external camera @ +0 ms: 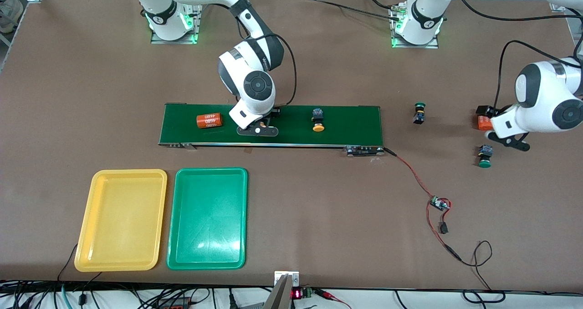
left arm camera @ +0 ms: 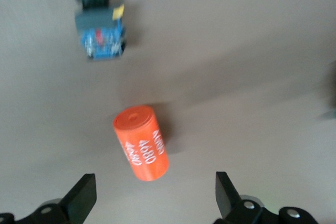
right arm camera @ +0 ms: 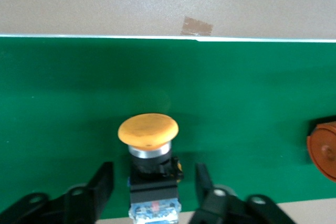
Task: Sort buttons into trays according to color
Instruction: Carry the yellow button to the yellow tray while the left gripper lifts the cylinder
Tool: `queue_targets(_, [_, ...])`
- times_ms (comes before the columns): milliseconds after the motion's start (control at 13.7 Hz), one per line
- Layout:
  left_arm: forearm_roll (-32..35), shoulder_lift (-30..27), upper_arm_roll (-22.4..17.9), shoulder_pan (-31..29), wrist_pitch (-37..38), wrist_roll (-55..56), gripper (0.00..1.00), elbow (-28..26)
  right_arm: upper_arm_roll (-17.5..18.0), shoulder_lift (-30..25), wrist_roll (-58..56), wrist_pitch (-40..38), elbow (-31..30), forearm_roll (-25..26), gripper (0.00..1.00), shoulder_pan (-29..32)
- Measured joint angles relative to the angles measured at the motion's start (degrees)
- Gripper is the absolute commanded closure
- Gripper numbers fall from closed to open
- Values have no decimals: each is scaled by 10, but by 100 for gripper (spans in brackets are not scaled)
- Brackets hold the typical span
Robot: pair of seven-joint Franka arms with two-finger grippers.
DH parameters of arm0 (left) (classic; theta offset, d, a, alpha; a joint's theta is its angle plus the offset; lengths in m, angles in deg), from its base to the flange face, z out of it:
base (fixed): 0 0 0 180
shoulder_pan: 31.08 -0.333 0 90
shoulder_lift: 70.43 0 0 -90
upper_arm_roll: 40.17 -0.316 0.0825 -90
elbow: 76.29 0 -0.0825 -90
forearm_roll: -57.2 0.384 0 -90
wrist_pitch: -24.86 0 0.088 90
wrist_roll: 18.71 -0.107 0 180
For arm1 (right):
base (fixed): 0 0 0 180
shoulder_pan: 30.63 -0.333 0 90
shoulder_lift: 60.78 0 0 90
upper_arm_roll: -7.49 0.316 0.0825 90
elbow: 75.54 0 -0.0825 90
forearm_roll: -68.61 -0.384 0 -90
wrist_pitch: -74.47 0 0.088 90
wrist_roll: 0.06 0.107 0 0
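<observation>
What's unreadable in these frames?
Front view: yellow-capped push-button at the right gripper, hidden by that arm's wrist.
Left wrist view: blue-bodied push-button, cap cut off by the edge, colour unclear.
Right wrist view: orange printed cylinder, cut off by the edge.
Front view: second orange cylinder, partly hidden by the left gripper.

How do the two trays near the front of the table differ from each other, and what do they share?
Colour: the yellow tray is yellow, the green tray green. Position: the yellow tray lies toward the right arm's end of the table, while the green tray sits beside it, closer to the table's middle. Both are shallow rectangles with rounded corners, look the same size, and hold no buttons.
</observation>
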Motion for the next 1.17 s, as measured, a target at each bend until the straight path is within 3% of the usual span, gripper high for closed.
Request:
queue_targets(219, [0,9,-24,-1,-85,-10,0,-51,-3,0,-1,1,2,0,93,2])
queue_targets(365, [0,26,-27,-4,-118,-11,2,-60,-8,-2,-1,3,11,0,94,4])
queue_targets(511, [0,44,-28,-14,-136,-15,36,-61,-15,-12,-2,-2,35,0,94,14])
queue_targets(730, [0,60,-29,-19,-154,-19,67,-61,-32,-31,-2,-29,86,0,98,55])
queue_targets(877, [0,61,-28,-19,-155,-19,77,-59,-38,-33,-6,-32,102,1,99,106])
queue_targets(1023, [0,58,-19,-19,-146,-20,79,-51,-40,-23,-16,-16,105,1,100,165])
queue_targets(1169, [-2,42,18,-18,-90,-20,79,-29,-41,3,-53,7,116,2,100,220])
